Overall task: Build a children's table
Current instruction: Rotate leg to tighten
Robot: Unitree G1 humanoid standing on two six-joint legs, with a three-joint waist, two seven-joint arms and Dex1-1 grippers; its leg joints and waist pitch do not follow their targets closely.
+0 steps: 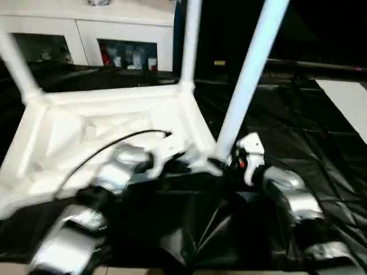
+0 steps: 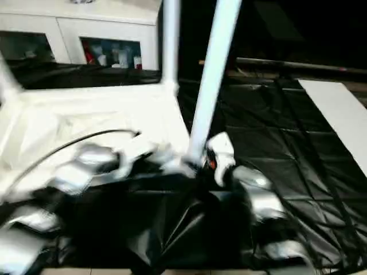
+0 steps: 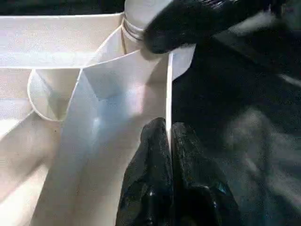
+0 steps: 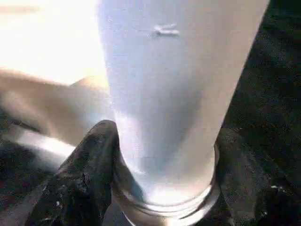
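The top (image 1: 109, 132) lies upside down on black sheeting (image 1: 298, 126), filling the left and middle of the head views. Two legs already stand up from its corners — one at the far left (image 1: 17, 66) and one at the top middle (image 1: 190, 40).

The step in hand looks like shifting the whole table. Another leg leans up from the top's near right corner, in the middle of the frame. The right pincer (image 4: 164, 179) is clamped around its bottom end, one black finger on each side. The right arm reaches in from the lower right, bent toward the corner.

The left pincer (image 3: 168, 174) is squeezed together on the top's thin edge wall, just beside that corner, helping to move it. The left arm comes in low from the lower left.

Next, I think both pincers will open and let go of the table.

A white cabinet (image 1: 86, 34) stands at the upper left.
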